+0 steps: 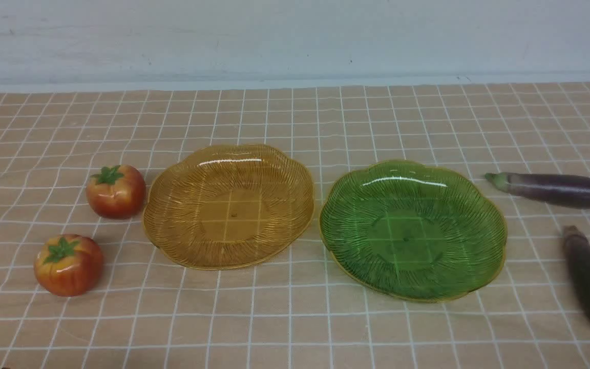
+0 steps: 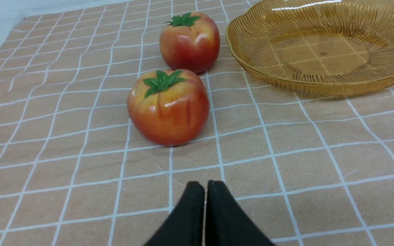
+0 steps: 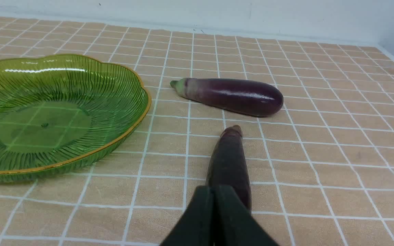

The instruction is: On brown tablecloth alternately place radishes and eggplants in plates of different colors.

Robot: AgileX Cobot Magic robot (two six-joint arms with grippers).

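Left gripper and right gripper are hovering closed, empty; radishes are sitting well left of the green plate, eggplants near its right; both are looking light, rigid, slippery, so gripping mid-body suits

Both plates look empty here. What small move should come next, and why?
Probably open the left gripper and ease it toward the nearer radish: its jaws are shut, nothing is held, and the amber plate close by is empty.
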